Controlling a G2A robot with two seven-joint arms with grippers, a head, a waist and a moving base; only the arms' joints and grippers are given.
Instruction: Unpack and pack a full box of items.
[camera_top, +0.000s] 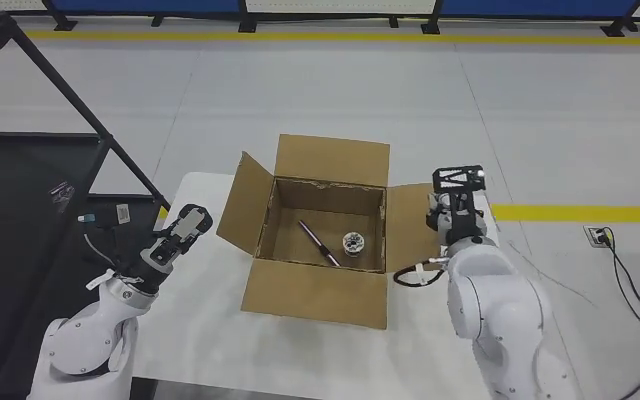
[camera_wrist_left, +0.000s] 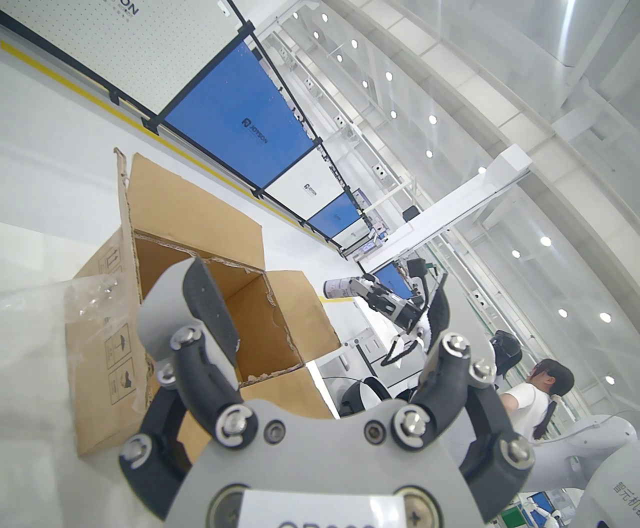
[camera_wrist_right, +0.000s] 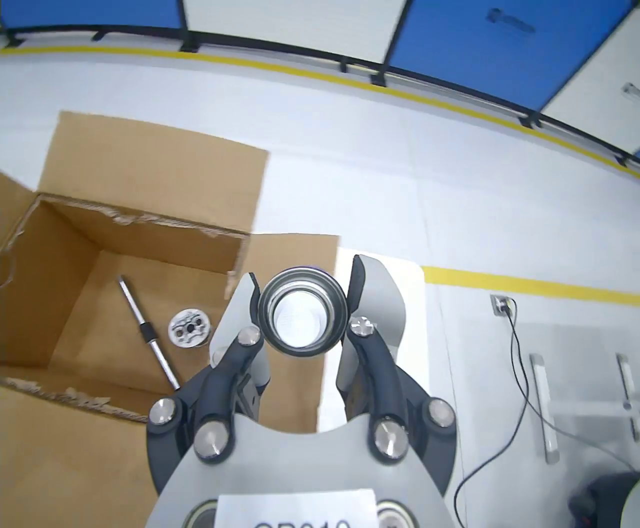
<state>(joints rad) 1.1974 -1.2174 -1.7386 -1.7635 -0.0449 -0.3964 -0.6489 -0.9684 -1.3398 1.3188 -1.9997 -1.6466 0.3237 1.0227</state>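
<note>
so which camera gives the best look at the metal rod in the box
The right wrist view: the metal rod lies close and whole on the box floor. The top view shows it whole but small. In the left wrist view the box's walls hide the floor.

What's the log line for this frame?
left gripper: open, beside box | right gripper: shut on can | box: open, rod and disc inside

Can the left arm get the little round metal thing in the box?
Probably yes. The box is open on top, the left gripper is open and empty beside it, and nothing covers the round metal thing. Only the rod lies close by.
</note>
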